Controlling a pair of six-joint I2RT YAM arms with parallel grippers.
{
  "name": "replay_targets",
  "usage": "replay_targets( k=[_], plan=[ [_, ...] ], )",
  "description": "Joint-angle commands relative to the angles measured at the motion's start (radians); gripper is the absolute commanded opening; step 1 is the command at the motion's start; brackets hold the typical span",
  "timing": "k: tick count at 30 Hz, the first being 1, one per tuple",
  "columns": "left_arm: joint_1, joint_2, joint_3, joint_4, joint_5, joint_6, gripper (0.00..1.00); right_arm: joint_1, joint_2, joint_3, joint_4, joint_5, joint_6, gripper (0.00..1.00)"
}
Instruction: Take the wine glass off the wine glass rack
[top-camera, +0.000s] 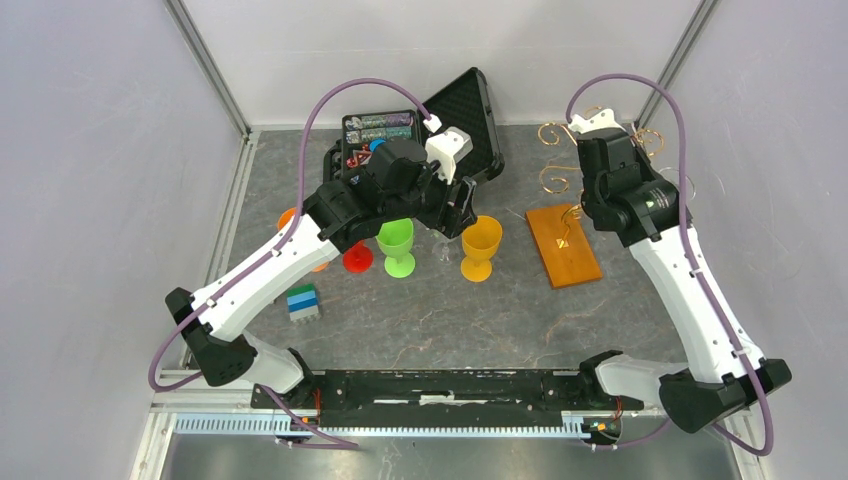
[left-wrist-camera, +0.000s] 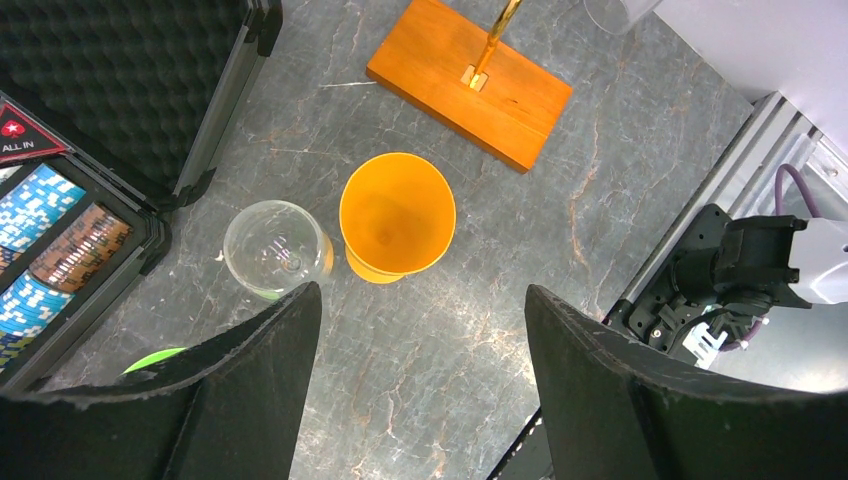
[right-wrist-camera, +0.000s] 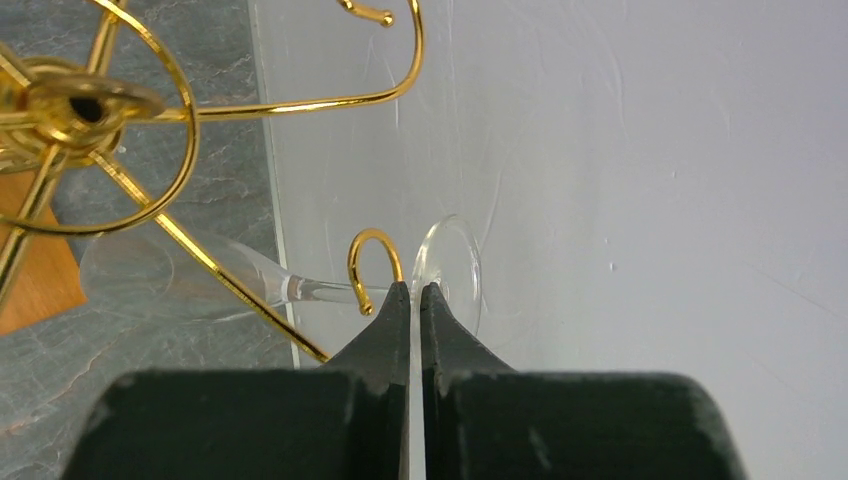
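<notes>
The wine glass (right-wrist-camera: 447, 272) hangs upside down from a hook of the gold wine glass rack (right-wrist-camera: 120, 110). Its bowl points down and its round foot sits just past the hook. My right gripper (right-wrist-camera: 415, 288) is shut on the rim of that foot, right beside the hook's curled end. In the top view the rack's orange-brown base (top-camera: 563, 245) lies under the right arm, and its scrolls (top-camera: 556, 131) rise beside the wrist. My left gripper (left-wrist-camera: 420, 292) hangs open over bare table with nothing between its fingers.
An orange goblet (left-wrist-camera: 396, 215) and a clear glass (left-wrist-camera: 276, 248) stand just beyond the left fingers. A green goblet (top-camera: 396, 245) and a red one (top-camera: 358, 258) stand further left. An open black case (top-camera: 455, 115) with chips sits at the back. The white side wall (right-wrist-camera: 650, 200) is close behind the rack.
</notes>
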Motion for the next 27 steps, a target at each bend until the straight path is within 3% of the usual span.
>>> replay_targets(
  k=[1,11,18,27],
  plan=[
    [0.001,-0.002,-0.001,0.038,-0.009,0.003,0.79,0.044,-0.028,0.052,-0.077,0.018,0.052,0.00],
    [0.003,0.013,0.007,0.038,-0.008,0.001,0.80,0.096,-0.049,0.057,-0.100,0.012,0.069,0.00],
    [0.003,0.015,0.007,0.049,-0.005,0.001,0.80,0.115,-0.056,0.095,-0.076,-0.089,0.060,0.00],
    [0.003,0.002,-0.002,0.071,-0.004,-0.002,0.81,0.116,-0.037,0.061,0.055,-0.015,-0.020,0.00]
  ],
)
